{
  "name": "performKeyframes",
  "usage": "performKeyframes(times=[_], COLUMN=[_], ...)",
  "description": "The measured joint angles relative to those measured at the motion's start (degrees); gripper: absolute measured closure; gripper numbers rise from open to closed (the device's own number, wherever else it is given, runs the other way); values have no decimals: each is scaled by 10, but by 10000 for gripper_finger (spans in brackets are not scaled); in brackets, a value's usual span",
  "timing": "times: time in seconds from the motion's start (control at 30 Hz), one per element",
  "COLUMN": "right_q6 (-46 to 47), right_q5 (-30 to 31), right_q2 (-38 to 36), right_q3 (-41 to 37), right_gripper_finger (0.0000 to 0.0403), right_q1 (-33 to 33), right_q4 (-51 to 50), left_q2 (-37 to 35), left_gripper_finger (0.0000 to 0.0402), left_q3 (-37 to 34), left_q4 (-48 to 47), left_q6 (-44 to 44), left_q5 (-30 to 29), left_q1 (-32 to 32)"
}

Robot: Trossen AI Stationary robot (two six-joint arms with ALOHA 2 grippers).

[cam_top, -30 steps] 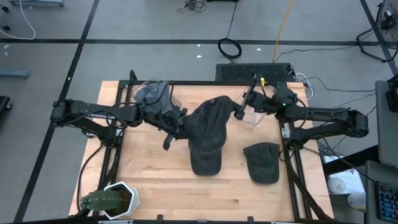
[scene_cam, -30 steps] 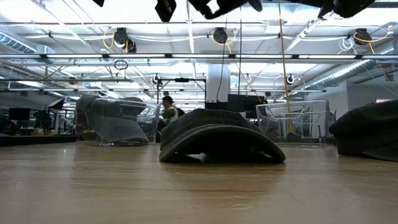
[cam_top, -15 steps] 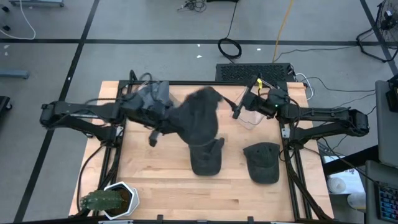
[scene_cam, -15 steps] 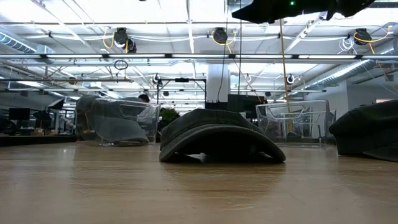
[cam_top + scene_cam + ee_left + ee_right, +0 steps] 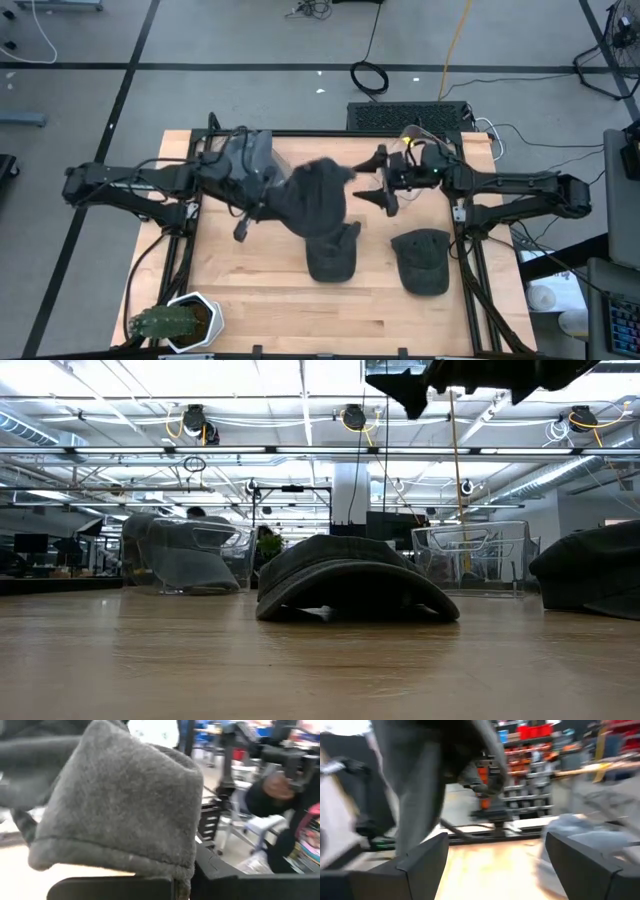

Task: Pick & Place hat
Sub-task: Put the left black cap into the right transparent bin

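second hat (image 5: 330, 258), third hat (image 5: 421, 262), plant pot (image 5: 178, 322)

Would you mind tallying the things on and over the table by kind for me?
Dark hats: 3 (held up by the shut left gripper at; lying mid-table; lying right)
Clear bins: 2 ()
White pot with cactus: 1
Grey hats in the left bin: at least 1
Total: at least 7
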Motion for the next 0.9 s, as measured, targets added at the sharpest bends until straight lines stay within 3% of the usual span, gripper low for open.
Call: performKeyframes(times=[0.3,0.6,0.9], right_q6=[125,99,101], right_q5=[-148,-105,-120], right_q2=[90,94,93], right_q3=[0,0,0], right_gripper_finger=[86,105,106], right_q1=[0,0,14], right_q4=[150,113,133], left_q2=[57,-1,-17], left_gripper_finger=[392,392,392], left_q3=[0,0,0], left_q4=[40,-32,-59], left_q6=[2,8,22], left_q5=[42,26,10], left_q1=[29,55,60])
